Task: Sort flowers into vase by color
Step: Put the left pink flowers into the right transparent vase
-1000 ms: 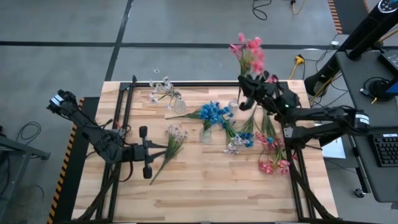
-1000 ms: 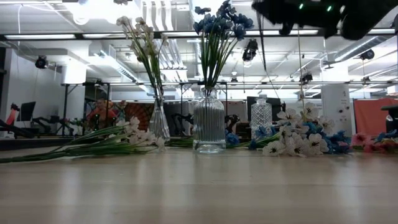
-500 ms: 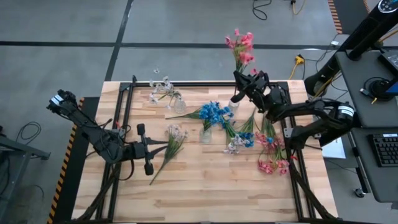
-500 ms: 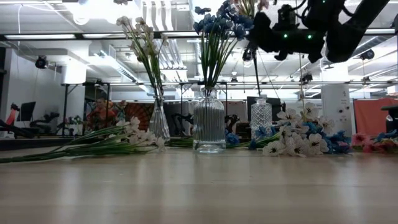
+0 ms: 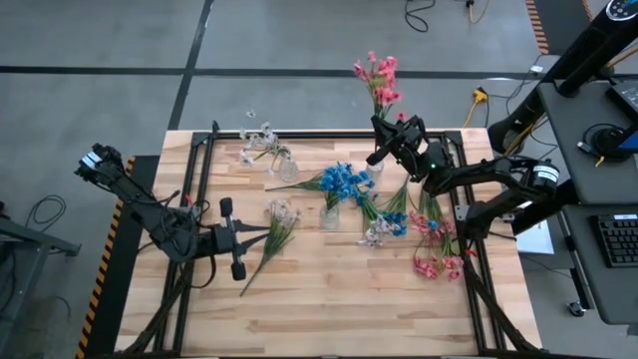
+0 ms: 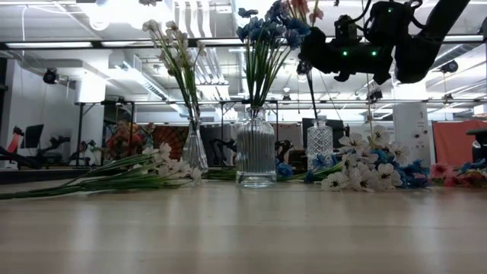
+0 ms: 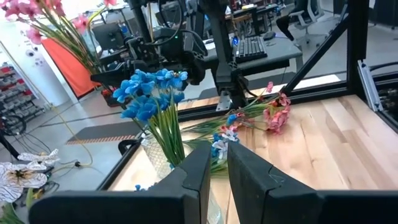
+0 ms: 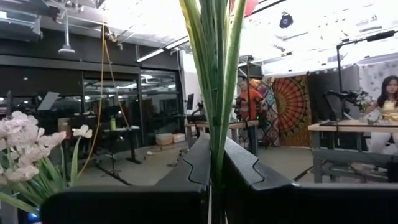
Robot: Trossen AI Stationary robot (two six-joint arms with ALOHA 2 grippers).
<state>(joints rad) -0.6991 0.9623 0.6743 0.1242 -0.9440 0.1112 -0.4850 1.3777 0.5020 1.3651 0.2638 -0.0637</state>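
White flowers (image 6: 173,53) and blue flowers (image 6: 265,34) already stand in vases, while the right pincer (image 5: 384,148), pinching a pink spray (image 5: 377,80), hangs over the empty vase (image 6: 319,144); loose sprays (image 5: 431,231) remain on the table (image 5: 329,289), and the left pincer (image 5: 237,255) waits slightly open.

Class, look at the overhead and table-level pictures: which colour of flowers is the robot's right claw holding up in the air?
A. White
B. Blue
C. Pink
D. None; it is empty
C: in the overhead view the right claw is shut on the stem of a pink spray, whose blossoms stand above the table's far edge.
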